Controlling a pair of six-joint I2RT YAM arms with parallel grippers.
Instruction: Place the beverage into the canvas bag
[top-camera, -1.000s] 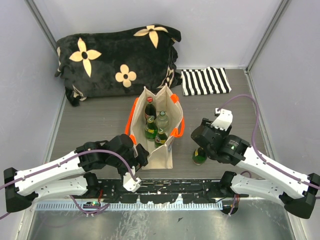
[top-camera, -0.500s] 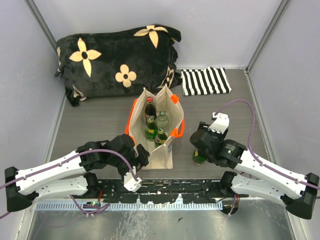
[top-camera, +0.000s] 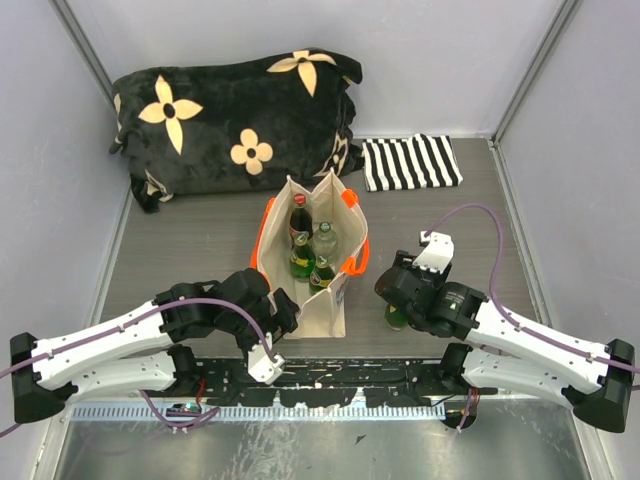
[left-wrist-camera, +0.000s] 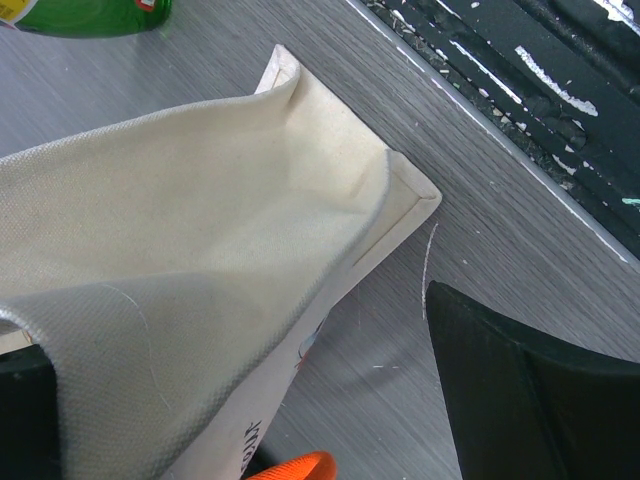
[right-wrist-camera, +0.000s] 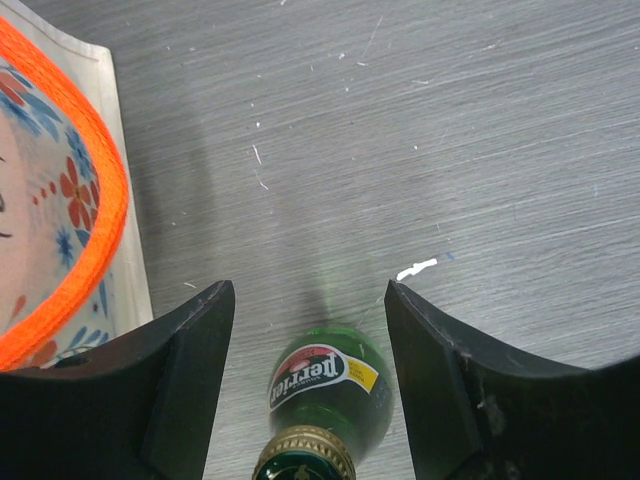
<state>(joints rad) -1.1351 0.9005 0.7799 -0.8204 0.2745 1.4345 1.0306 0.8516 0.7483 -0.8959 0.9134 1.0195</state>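
The beige canvas bag (top-camera: 322, 305) with orange handles stands upright mid-table, holding four bottles (top-camera: 312, 245). Just right of it a green Perrier bottle (top-camera: 396, 318) stands on the table. My right gripper (top-camera: 402, 292) hovers over that bottle. In the right wrist view the gripper (right-wrist-camera: 308, 300) is open, with the green bottle (right-wrist-camera: 325, 385) between its fingers and a gap on each side. My left gripper (top-camera: 280, 318) is at the bag's near left corner. In the left wrist view it (left-wrist-camera: 230, 320) is open, straddling the bag's lower corner (left-wrist-camera: 200, 200).
A black flowered cushion (top-camera: 235, 120) lies at the back left and a striped cloth (top-camera: 410, 162) at the back right. The orange handle (right-wrist-camera: 105, 200) hangs close to my right gripper's left finger. A black rail (top-camera: 350, 375) runs along the near table edge.
My right gripper has shifted left and toward the near edge, coming over the green bottle so it covers more of it. The left arm and the bag have not moved.
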